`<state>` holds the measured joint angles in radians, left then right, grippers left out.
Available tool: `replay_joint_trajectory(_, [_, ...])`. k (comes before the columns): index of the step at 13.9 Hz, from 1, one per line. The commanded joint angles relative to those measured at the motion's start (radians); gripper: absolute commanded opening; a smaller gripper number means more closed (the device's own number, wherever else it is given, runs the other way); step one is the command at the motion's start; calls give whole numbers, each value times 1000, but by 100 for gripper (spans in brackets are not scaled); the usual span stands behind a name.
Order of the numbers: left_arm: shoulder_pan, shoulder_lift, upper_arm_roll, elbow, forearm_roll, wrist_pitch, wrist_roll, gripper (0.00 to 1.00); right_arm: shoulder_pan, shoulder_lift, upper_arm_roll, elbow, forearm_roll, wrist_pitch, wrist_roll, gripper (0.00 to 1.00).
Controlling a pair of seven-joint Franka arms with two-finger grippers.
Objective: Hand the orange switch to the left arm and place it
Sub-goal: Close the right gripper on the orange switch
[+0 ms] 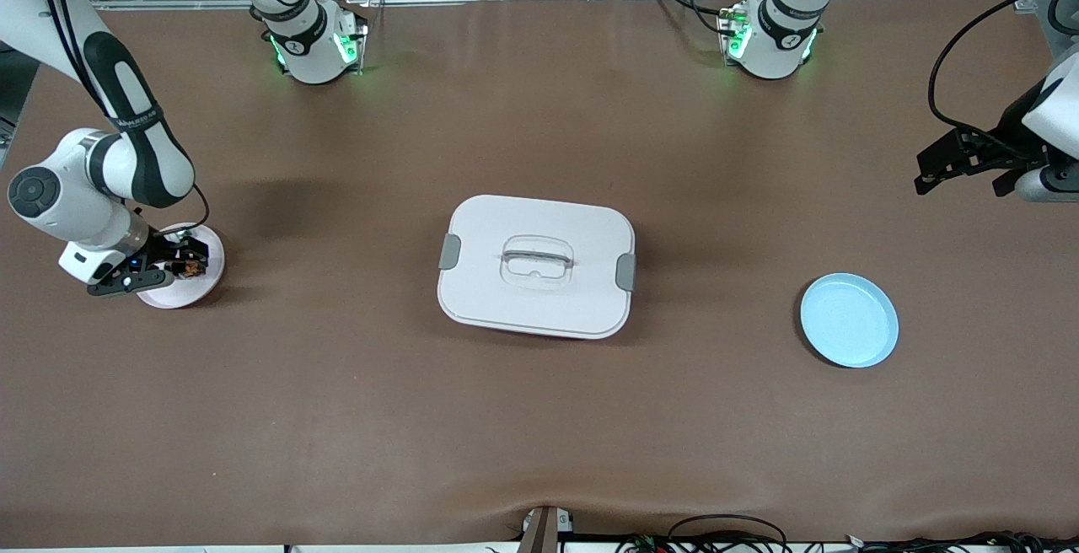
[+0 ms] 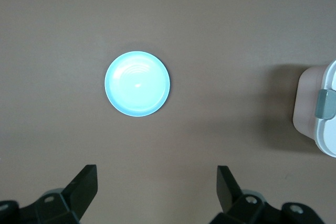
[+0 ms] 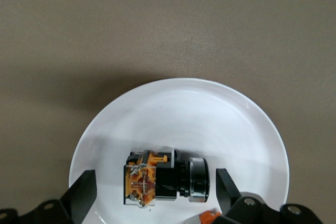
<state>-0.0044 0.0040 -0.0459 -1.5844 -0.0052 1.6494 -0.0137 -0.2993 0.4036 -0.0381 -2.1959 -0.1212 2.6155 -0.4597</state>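
The orange switch (image 3: pixel 165 178), a stubby black part with an orange end, lies on its side on a white plate (image 3: pixel 220 119). My right gripper (image 3: pixel 155 190) is open and low over that plate, one finger on each side of the switch and clear of it. In the front view the right gripper (image 1: pixel 184 260) and the switch (image 1: pixel 196 266) are at the right arm's end of the table. The white box (image 1: pixel 537 265) with grey clips sits mid-table. My left gripper (image 1: pixel 961 167) waits open and empty in the air at the left arm's end; it also shows in the left wrist view (image 2: pixel 157 184).
A light blue plate (image 1: pixel 849 319) lies empty toward the left arm's end, and shows in the left wrist view (image 2: pixel 137 83) along with a corner of the box (image 2: pixel 321 109). A second small orange piece (image 3: pixel 210 216) lies on the white plate by my right finger.
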Motion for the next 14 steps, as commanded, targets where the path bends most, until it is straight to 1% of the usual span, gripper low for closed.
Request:
replay_joint_trajectory(1, [0, 8, 1, 24, -15, -17, 26, 100, -29, 9, 12, -1, -25, 14, -11, 100])
replay_joint_trajectory(8, [0, 8, 1, 24, -16, -17, 26, 100, -40, 34, 12, 1, -25, 43, -13, 100])
replay_joint_trajectory(14, [0, 8, 1, 30, -18, -17, 24, 100, -41, 40, 12, 8, -25, 41, -13, 100])
